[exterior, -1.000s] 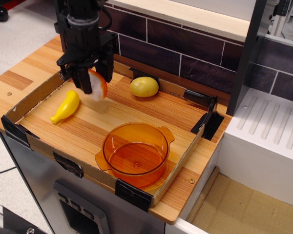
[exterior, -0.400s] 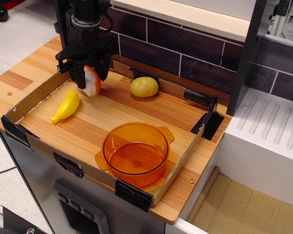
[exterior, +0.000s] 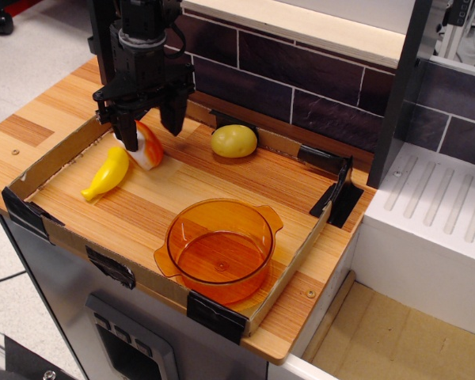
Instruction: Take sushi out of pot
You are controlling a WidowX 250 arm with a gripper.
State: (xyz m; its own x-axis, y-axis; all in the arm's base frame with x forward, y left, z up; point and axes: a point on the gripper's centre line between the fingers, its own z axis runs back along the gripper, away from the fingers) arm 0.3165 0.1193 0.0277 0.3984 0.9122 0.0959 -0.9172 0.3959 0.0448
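Sushi [exterior: 148, 147] lay on table [exterior: 222, 178], well left of empty pot [exterior: 220, 247]; pincer [exterior: 152, 131] stood directly above it, jaws apart, left finger near; long axis tilted; lift-off judged remaining.

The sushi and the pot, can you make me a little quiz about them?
1. True or false: the sushi lies inside the pot.
2. Which toy lies closest to the sushi? A) the banana toy B) the lemon toy
3. Fill in: the pincer stands right over the ____.

Key: 1 false, the pot holds nothing. 2 A. 3 sushi.
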